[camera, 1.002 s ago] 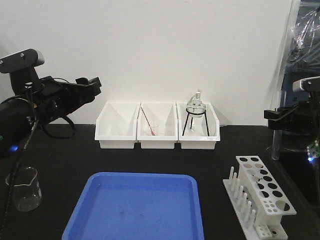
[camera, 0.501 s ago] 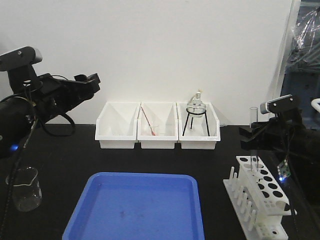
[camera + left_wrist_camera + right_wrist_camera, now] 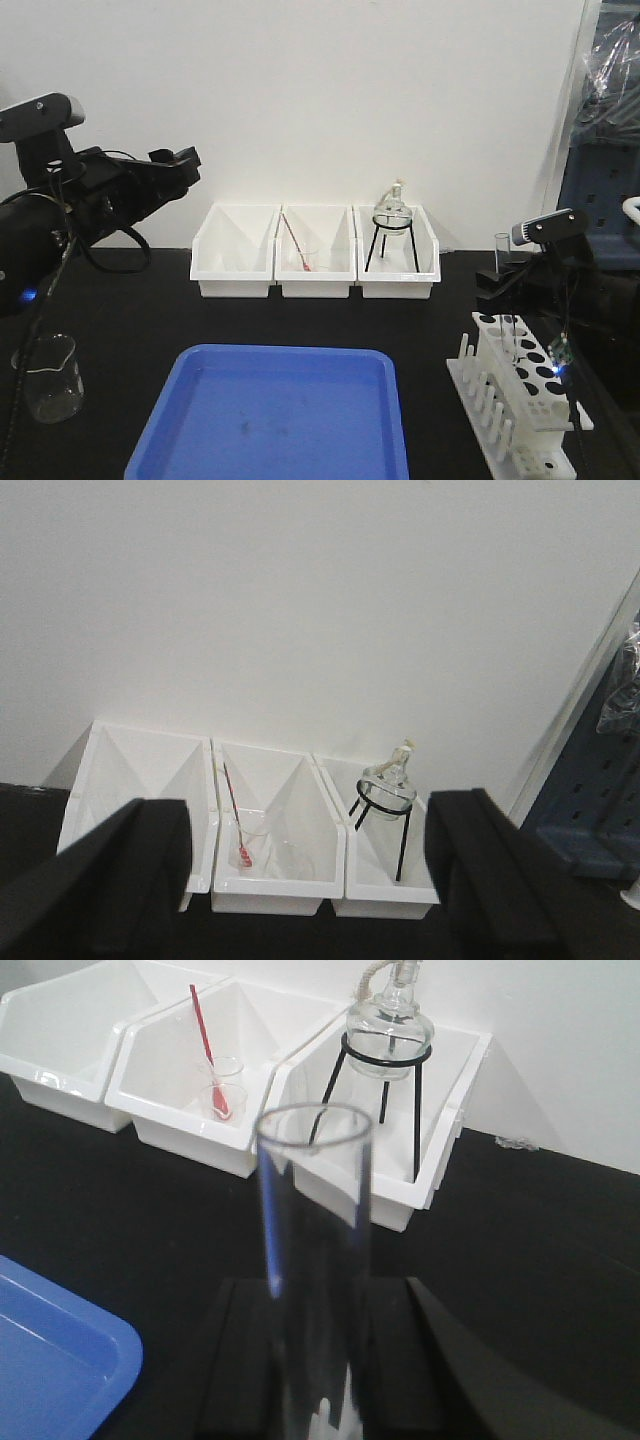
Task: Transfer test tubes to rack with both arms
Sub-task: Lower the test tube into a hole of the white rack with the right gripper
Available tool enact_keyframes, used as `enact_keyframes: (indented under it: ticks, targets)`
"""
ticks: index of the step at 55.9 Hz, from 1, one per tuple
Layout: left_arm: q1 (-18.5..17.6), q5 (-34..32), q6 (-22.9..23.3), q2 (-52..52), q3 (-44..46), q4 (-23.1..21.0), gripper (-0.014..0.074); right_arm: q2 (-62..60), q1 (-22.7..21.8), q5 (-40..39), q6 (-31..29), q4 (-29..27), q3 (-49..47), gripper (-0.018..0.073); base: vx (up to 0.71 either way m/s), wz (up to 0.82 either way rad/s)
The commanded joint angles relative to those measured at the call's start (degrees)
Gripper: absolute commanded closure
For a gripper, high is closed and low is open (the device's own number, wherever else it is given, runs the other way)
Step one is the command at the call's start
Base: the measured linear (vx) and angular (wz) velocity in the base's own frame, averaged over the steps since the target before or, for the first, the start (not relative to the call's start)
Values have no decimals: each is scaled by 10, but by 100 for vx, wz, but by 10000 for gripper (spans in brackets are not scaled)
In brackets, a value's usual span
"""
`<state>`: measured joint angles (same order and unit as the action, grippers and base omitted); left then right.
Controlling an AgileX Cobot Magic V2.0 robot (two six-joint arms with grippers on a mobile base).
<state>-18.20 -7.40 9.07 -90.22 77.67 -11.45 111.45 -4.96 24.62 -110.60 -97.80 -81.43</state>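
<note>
A clear test tube (image 3: 502, 250) stands upright over the back end of the white rack (image 3: 530, 395), with my right gripper (image 3: 497, 283) shut on it. In the right wrist view the test tube (image 3: 315, 1250) rises between the two black fingers (image 3: 240, 1360), which press on its sides; its lower end is hidden. I cannot tell whether the end sits in a hole. My left gripper (image 3: 183, 160) hangs high at the left, far from the rack. In the left wrist view the left gripper (image 3: 305, 880) is open and holds nothing.
Three white bins (image 3: 315, 275) line the back wall; the middle one holds a red-tinged rod (image 3: 295, 245), the right one a round flask on a black tripod (image 3: 392, 215). A blue tray (image 3: 270, 415) lies at front centre. A glass beaker (image 3: 50, 375) stands front left.
My right arm swung in from the right edge to above the rack, then lowered the test tube towards the back holes. The left arm barely shifted.
</note>
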Motion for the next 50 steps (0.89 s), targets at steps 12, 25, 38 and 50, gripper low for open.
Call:
enact_keyframes:
  ticks: [12, 25, 38, 50]
  targets:
    - [2, -53, -1, 26, 19, 0, 6, -29, -1, 9, -19, -48, -21, 571, 0, 0]
    - [2, -55, -1, 26, 19, 0, 6, -3, -1, 17, -20, -48, -21, 571, 0, 0]
    - [2, -56, -1, 26, 19, 0, 6, 1, -1, 11, -33, -47, -21, 571, 0, 0]
    - [2, -59, -1, 26, 19, 0, 6, 1, -1, 10, -33, -47, -21, 568, 0, 0]
